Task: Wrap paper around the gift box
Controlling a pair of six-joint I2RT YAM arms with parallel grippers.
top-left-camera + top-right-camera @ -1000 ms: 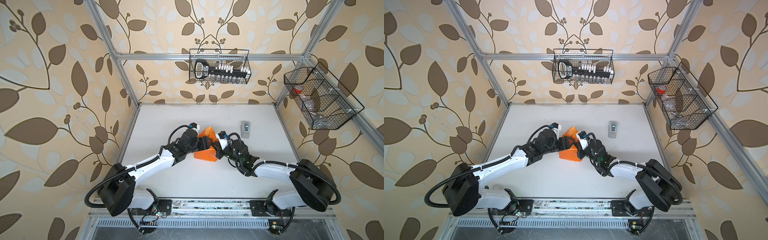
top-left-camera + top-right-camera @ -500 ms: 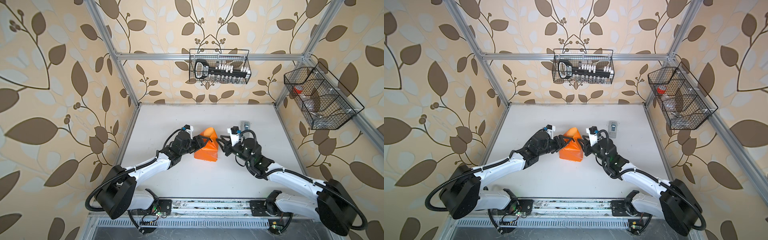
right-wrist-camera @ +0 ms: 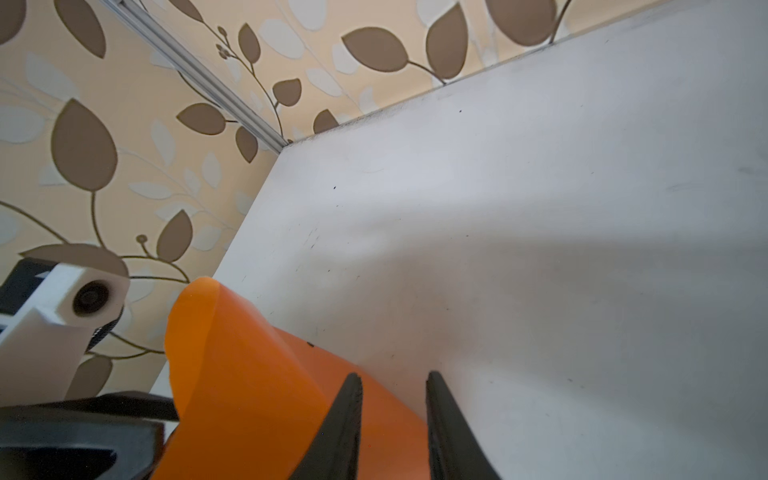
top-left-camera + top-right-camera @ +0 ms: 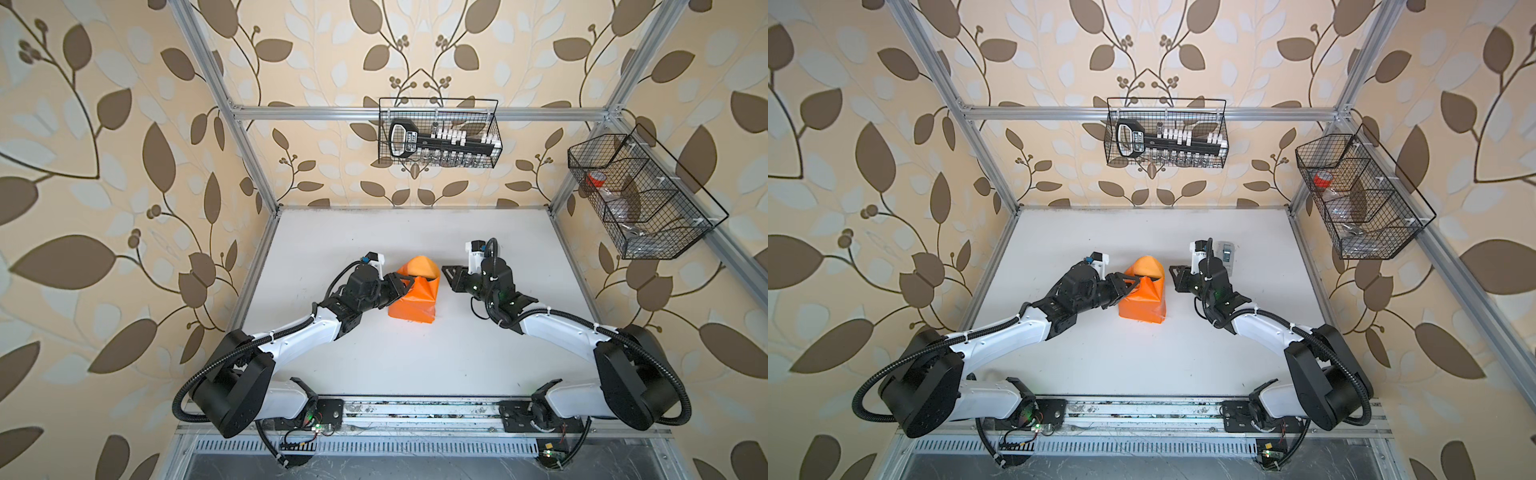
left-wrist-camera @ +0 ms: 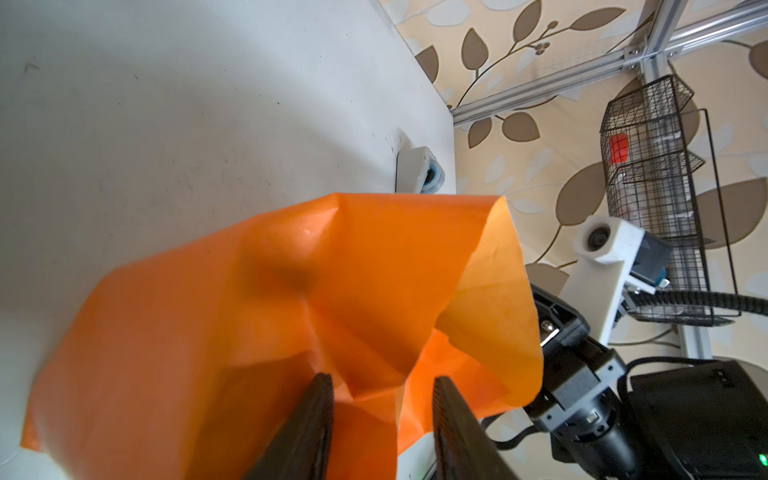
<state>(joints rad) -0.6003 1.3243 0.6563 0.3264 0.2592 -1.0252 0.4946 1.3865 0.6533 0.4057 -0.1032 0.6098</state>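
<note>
Mid-counter (image 4: 415, 365), a little left of centre: the paper (image 4: 413, 297), orange, drawn up into a lumpy parcel. The gift box is not visible and is presumably inside. A dark patch under the top flap (image 4: 419, 266) may be the box; cannot tell.

Left hand (image 5: 380, 382) is at the parcel's left side. Its fingers are parted and straddle a standing crease of paper, not clamped on it. Right hand (image 4: 445, 275) is just off the parcel's right side, fingers parted, nothing between them, touching nothing.

Step in hand, as I read it: bringing the loose flap over the top and flattening it.
- The left hand should bite the crease low, near the box edge, so the thin sheet folds rather than tears.
- The right hand should press the flap down, not shove sideways; the parcel looks light and would slide.

Room:
- Open counter lies toward the arm bases and along the far side.
- The tape dispenser (image 4: 1225, 251) sits close behind the right wrist, so mind it on any swing back.
- The counter's left edge is well apart from the parcel.
</note>
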